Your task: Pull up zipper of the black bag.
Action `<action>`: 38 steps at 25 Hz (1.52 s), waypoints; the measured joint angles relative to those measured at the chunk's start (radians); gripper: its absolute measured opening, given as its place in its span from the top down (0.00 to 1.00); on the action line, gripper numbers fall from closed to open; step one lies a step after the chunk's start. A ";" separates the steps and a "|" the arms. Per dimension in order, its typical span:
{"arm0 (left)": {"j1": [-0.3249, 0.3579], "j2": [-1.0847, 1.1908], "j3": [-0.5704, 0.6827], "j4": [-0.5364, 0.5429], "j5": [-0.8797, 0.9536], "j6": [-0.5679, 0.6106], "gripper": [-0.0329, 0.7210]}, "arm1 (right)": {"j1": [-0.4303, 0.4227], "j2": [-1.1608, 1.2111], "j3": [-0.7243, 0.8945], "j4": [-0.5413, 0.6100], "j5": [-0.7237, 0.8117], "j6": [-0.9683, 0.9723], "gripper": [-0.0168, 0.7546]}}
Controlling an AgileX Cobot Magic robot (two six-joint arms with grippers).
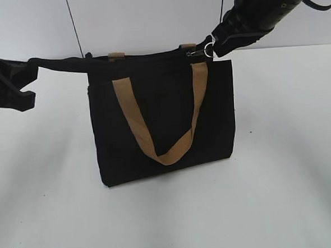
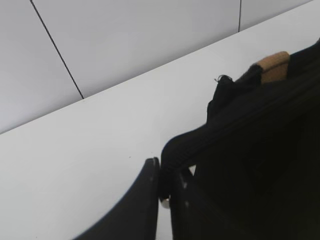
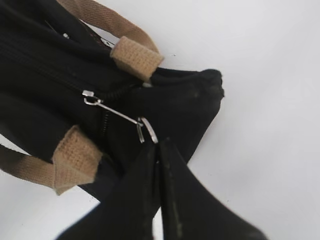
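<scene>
The right gripper (image 3: 158, 150) is seen pressed closed on the silver ring (image 3: 148, 129) at the end of the zipper (image 3: 112, 111) pull, with its two black fingers (image 3: 137, 200) brought together so that no gap is left between them. In the exterior view the same gripper (image 1: 212, 47) is placed at the bag's upper right corner, and the ring and pull tab are stretched out toward it from the top edge.

The left gripper (image 2: 164, 187) is closed on a fold of black fabric drawn out from the bag's left end; in the exterior view this fabric is shown as a taut dark strip running from the bag's top left corner to the left gripper (image 1: 25, 82), which is held level with the bag's top edge and well out to the left.

The black bag (image 1: 162, 121) is stood upright on the white tabletop (image 1: 282, 195), near the middle of the exterior view, with its broad face turned to the camera. A tan strap (image 1: 155, 133) is hung down across that face in a loop, and the tops of a second strap (image 1: 116, 55) are visible at the far side of the top edge. From the right wrist view the zip line is seen running along the top between the two strap ends, with the slider lying close to the bag's right end.
</scene>
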 joint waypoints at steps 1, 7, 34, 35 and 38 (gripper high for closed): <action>0.000 0.000 0.000 0.000 0.000 0.000 0.91 | 0.000 0.000 0.000 0.000 0.001 0.001 1.00; 0.000 0.000 0.000 -0.013 0.001 0.000 0.91 | 0.000 -0.003 0.000 0.035 0.002 0.008 0.97; 0.000 -0.471 -0.078 -0.408 0.889 -0.014 0.29 | -0.004 -0.205 0.036 0.093 0.378 0.194 0.19; 0.000 -0.527 -0.078 -0.408 0.921 -0.009 0.29 | -0.004 -0.235 0.062 0.093 0.378 0.195 0.19; 0.000 -0.612 -0.078 -0.408 1.027 0.040 0.29 | -0.004 -0.341 0.171 0.092 0.366 0.196 0.20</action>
